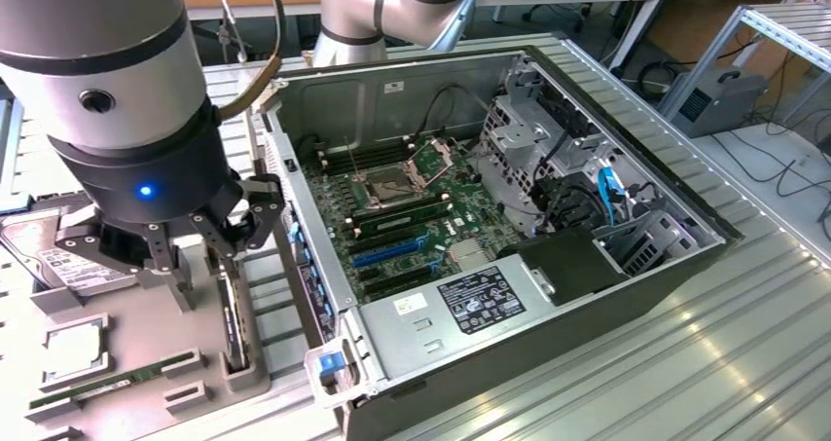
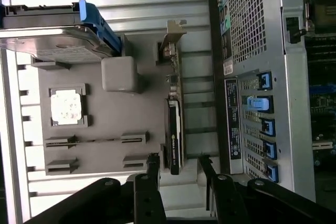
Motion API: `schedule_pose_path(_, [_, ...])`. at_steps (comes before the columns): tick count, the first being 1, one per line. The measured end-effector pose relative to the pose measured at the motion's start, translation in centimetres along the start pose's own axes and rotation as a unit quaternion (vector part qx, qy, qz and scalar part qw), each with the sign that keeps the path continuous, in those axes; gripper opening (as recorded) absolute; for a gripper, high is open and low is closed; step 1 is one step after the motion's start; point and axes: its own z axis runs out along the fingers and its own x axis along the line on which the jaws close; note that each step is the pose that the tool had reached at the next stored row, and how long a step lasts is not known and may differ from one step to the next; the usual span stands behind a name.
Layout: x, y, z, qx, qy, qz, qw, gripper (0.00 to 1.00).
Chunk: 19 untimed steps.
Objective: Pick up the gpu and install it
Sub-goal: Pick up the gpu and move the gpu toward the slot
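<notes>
The gpu point(image 1: 234, 326) is seen standing on its long edge in a slot of the grey fixture tray point(image 1: 130, 336), which lies on the ribbed metal tabletop point(image 1: 649, 363) just beside the open computer case point(image 1: 520, 217), at the exterior view's left. In the wrist view the card's silvery end bracket point(image 2: 174, 38) is found at the far end of the gpu point(image 2: 175, 124), while its dark near end is framed by the gripper point(image 2: 178, 165). The fingers point(image 2: 153, 167) are part open, one on each side of the card's near end, and nothing is pinched between them; whether the card is touched cannot be told. In the exterior view the gripper point(image 1: 182, 251) is held low over the tray, just above the gpu. On the same tray a silver hard drive point(image 2: 58, 45) in a blue carrier, a square processor point(image 2: 66, 107) in its recess and a narrow RAM stick point(image 2: 94, 140) are laid out. Inside the case, the motherboard point(image 1: 403, 217) with its blue expansion slots is exposed.
</notes>
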Motion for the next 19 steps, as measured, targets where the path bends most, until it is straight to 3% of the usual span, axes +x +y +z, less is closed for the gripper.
schedule_pose_path(7, [0.1, -0.13, 2.98, 0.0000, 0.0000, 0.000, 1.0000, 0.42])
schedule_pose_path(19, [-0.3, -0.12, 3.24, 0.0000, 0.0000, 0.000, 1.0000, 0.42])
